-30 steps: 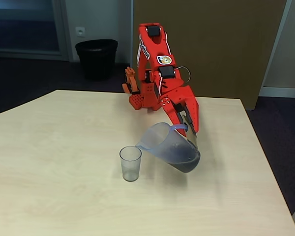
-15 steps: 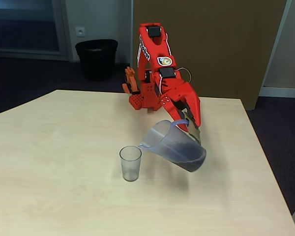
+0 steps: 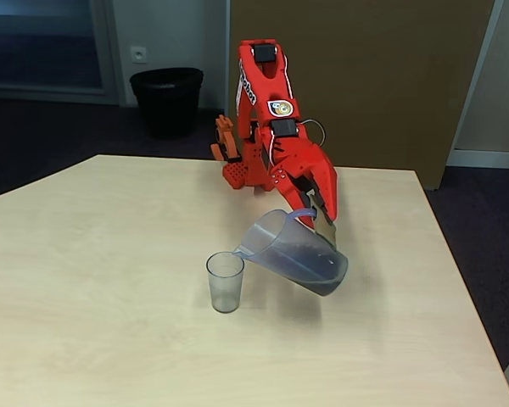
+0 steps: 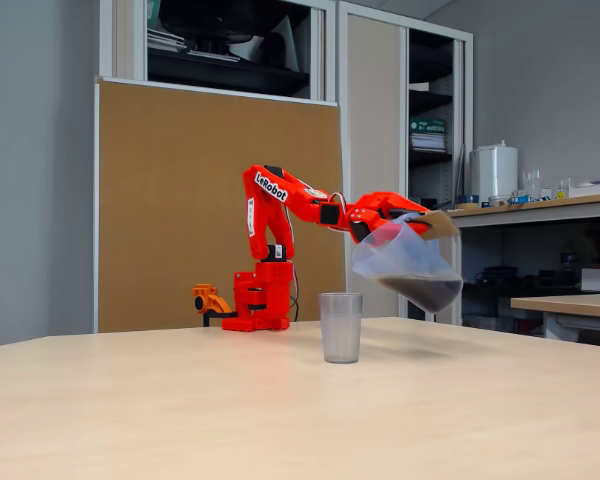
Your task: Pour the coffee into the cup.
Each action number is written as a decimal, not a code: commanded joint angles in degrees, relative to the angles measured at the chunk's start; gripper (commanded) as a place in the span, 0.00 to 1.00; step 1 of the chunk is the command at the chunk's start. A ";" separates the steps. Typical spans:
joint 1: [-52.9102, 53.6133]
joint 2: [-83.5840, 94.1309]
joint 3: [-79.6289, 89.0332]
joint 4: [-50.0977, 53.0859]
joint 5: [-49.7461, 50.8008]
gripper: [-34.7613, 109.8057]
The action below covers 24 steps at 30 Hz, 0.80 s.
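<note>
**Jug tipped over the tumbler, coffee pooled at the low end**

Here's the bright red-orange arm point(image 3: 276, 127) reaching out from its base at the far edge of the pale wooden table point(image 3: 110, 339), and its gripper point(image 3: 316, 216) is clamped on the handle of the bluish translucent plastic jug point(image 3: 293, 252). The jug hangs in the air, clear of the table, tilted steeply with its spout pointing left in a fixed view and its bottom swung down to the right.

The coffee point(image 4: 425, 292), dark and nearly black, sits in the lowest part of the jug point(image 4: 405, 265), seen through the plastic wall. It lies well back from the spout, and no stream shows at the lip.

Below and just left of the spout stands the small clear grey-tinted plastic tumbler point(image 3: 225, 281), upright on the table. The spout tip hovers right at the tumbler's rim in one fixed view; from the side, in another fixed view, the tumbler point(image 4: 340, 327) stands apart from the jug, with the jug higher and to the right. The tumbler looks clear, with no dark liquid in it.

Behind the table, a black waste bin point(image 3: 166, 100) stands on the floor and a brown board point(image 4: 215, 200) backs the arm point(image 4: 280, 200).
</note>
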<state>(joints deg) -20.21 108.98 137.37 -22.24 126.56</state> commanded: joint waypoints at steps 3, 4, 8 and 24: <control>-0.09 5.98 0.70 -1.76 2.64 0.24; 0.00 6.24 1.14 -1.93 2.81 0.24; 0.35 6.50 2.55 -3.96 3.87 0.24; 0.97 7.03 4.39 -8.09 8.53 0.24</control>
<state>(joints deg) -19.42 112.85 141.42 -27.07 133.59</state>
